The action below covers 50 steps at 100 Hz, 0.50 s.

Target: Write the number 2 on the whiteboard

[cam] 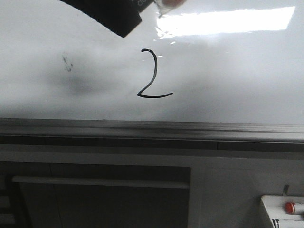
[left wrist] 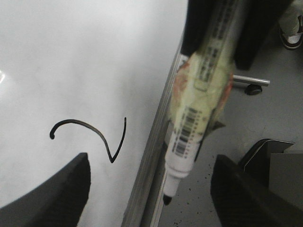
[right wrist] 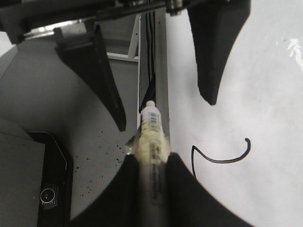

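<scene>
The whiteboard (cam: 237, 71) fills the upper front view, with a thin black number 2 (cam: 154, 70) drawn near its middle. The 2 also shows in the left wrist view (left wrist: 112, 161) and the right wrist view (right wrist: 222, 161). My right gripper (right wrist: 151, 184) is shut on a white marker (right wrist: 150, 127) wrapped in yellowish tape, held off the board by its grey rail (right wrist: 161, 71). My left gripper (left wrist: 151, 198) is open; the marker (left wrist: 189, 137) hangs between its fingers without touching them. A black gripper part (cam: 109, 14) and a bit of the marker (cam: 166, 5) show at the top of the front view.
A faint smudge (cam: 67, 62) lies left of the 2 and a bright reflection (cam: 228, 21) at upper right. The grey bottom rail (cam: 152, 127) runs under the board, with cabinets (cam: 99, 199) below. A white tray with markers, one with a red end (cam: 285, 211), sits at bottom right.
</scene>
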### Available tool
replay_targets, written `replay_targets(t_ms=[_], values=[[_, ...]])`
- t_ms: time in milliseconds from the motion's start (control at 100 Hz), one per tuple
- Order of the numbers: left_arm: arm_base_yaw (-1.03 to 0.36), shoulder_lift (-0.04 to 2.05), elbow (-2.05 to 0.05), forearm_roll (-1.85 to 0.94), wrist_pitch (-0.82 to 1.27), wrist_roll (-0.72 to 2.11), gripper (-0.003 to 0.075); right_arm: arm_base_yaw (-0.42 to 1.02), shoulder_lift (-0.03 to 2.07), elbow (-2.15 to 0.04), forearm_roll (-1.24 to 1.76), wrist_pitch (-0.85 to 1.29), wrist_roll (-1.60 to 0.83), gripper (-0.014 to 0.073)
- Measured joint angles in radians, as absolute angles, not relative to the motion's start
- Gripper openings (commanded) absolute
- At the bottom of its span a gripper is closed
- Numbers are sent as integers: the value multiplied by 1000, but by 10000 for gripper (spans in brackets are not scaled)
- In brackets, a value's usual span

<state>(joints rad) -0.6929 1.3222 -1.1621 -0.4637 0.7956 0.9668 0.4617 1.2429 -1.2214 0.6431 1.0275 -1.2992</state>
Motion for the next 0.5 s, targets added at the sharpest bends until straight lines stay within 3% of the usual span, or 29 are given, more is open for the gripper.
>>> replay_targets(t_ms=[150,500], values=[[-704,1339,-1164,-466,794,982,465,462,1243,-1221,643,1023,-1301,-36],[-706,1341,-1171,-508,825,989,135,462,1243,-1221,643,1019,-1304,-36]])
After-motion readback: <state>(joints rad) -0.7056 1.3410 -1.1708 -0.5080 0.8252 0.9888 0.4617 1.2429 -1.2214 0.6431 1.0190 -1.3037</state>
